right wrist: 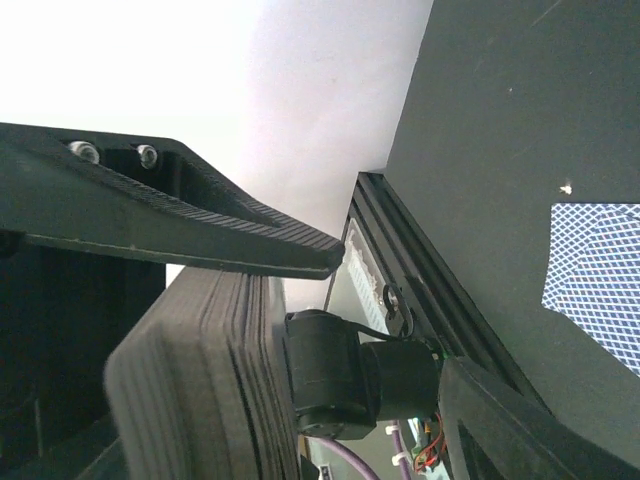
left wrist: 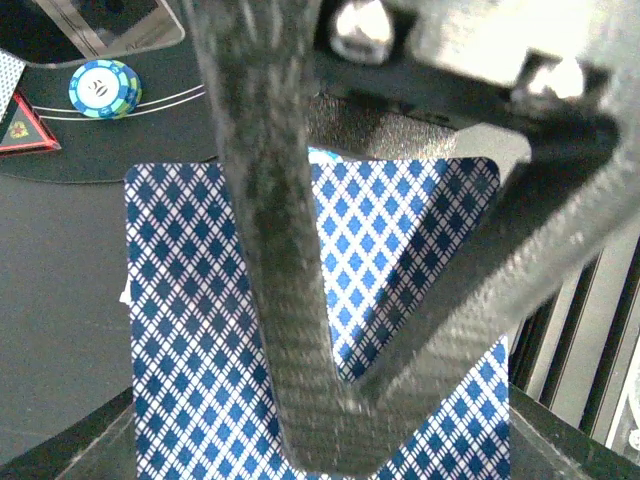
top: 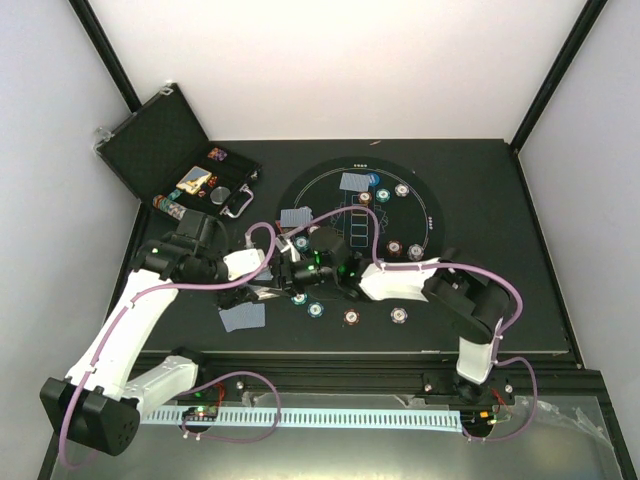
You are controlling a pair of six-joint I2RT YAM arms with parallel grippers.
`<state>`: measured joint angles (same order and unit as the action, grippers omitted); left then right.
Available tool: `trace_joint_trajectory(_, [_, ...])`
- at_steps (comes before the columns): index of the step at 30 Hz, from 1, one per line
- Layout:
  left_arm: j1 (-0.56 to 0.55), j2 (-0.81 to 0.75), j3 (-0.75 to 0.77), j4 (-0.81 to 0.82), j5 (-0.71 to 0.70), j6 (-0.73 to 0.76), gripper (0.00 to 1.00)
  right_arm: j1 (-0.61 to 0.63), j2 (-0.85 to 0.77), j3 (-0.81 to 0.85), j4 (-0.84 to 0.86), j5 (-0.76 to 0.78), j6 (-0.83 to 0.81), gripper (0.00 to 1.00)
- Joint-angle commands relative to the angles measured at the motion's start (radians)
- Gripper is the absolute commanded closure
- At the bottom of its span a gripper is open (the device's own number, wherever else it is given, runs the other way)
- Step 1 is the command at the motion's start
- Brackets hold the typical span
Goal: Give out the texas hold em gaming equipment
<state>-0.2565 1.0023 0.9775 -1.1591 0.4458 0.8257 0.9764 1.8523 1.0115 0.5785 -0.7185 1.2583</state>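
Note:
A blue-diamond-backed playing card (left wrist: 200,330) lies at the table's front left (top: 243,317). My left gripper (left wrist: 335,445) is shut, its fingertips meeting in a V just over another card, held up near my right gripper; I cannot tell if they touch it. In the top view it (top: 262,292) sits at the front left card's far edge. My right gripper (right wrist: 305,275) holds a deck of cards, reaching left beside the left wrist (top: 292,272). Teal chips (top: 316,309) and brown-red chips (top: 351,317) lie around the round mat (top: 430,215). A teal chip (left wrist: 105,88) and a red triangle marker (left wrist: 25,125) show in the left wrist view.
The open black case (top: 150,140) stands at the back left with items inside. Two more cards (top: 355,181) (top: 296,216) lie on the mat. A card corner (right wrist: 595,280) and the table's front rail (right wrist: 420,290) show in the right wrist view. Both arms crowd the mat's left edge.

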Motion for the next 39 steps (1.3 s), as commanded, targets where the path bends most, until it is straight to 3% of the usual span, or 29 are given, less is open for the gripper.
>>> trace_joint_trajectory(1, [0.003, -0.014, 0.020, 0.011, 0.018, 0.001, 0.98, -0.041, -0.048, -0.068, -0.030, 0.022, -0.033, 0.39])
trace_joint_trajectory(18, [0.003, -0.012, 0.013, 0.015, 0.018, -0.002, 0.98, -0.100, -0.212, -0.126, -0.200, 0.081, -0.135, 0.98])
trace_joint_trajectory(29, [0.003, -0.010, 0.009, 0.020, 0.010, -0.001, 0.98, -0.169, -0.292, -0.171, -0.170, 0.045, -0.113, 0.99])
trace_joint_trajectory(39, [0.003, -0.015, 0.003, 0.017, -0.004, 0.000, 0.98, -0.343, -0.293, -0.195, -0.159, -0.033, -0.125, 0.99])
